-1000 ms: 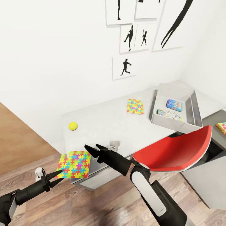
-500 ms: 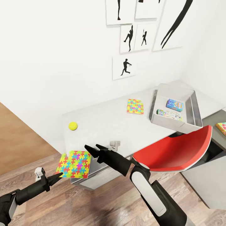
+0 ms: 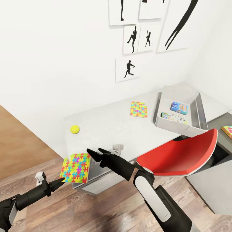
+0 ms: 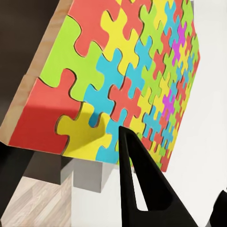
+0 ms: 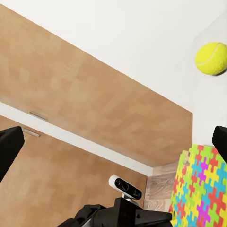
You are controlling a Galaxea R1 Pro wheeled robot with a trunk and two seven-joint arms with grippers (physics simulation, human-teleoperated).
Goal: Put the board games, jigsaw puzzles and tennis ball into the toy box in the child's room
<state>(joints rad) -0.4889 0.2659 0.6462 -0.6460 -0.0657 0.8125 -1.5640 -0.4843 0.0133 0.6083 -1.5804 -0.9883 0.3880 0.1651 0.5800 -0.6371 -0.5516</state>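
The table point(image 3: 106, 125) runs from its near-left corner back toward the wall, and a red chair point(image 3: 180, 154) is drawn up at its front edge, filling the stretch below the toy box point(image 3: 197, 109). In the box lie two board games, a blue one point(image 3: 179, 107) and a pale one point(image 3: 174, 118); a third point(image 3: 228, 130) shows at the right border on the lower dark top. One jigsaw puzzle point(image 3: 139, 109) lies flat near the box, and the tennis ball point(image 3: 75, 129) sits alone toward the left end, open surface around it. The other puzzle point(image 3: 76, 168) hangs tilted off the near-left corner, over the wood floor point(image 3: 64, 209), pinched at its lower edge by the left gripper point(image 3: 62, 182). The right gripper point(image 3: 93, 152) hovers spread wide over the front edge beside it, holding nothing. Posters point(image 3: 129, 69) hang above.
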